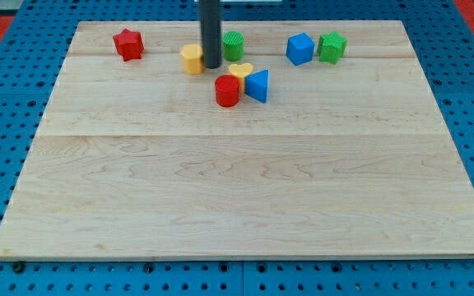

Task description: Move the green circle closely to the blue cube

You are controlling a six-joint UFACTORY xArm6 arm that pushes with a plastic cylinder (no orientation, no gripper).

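The green circle (234, 45) sits near the view's top, just right of my rod. The blue cube (299, 48) lies further to the view's right, with a gap between them. My tip (211, 66) rests on the board between the green circle and a yellow block (192, 59), close to the circle's lower left side. The rod is just beside the circle's left edge.
A green star-shaped block (332, 46) touches the blue cube's right side. A red star (127, 43) lies at the top left. A red cylinder (227, 90), a yellow heart (241, 73) and a blue triangle (257, 85) cluster below my tip. The wooden board (237, 197) sits on a blue pegboard.
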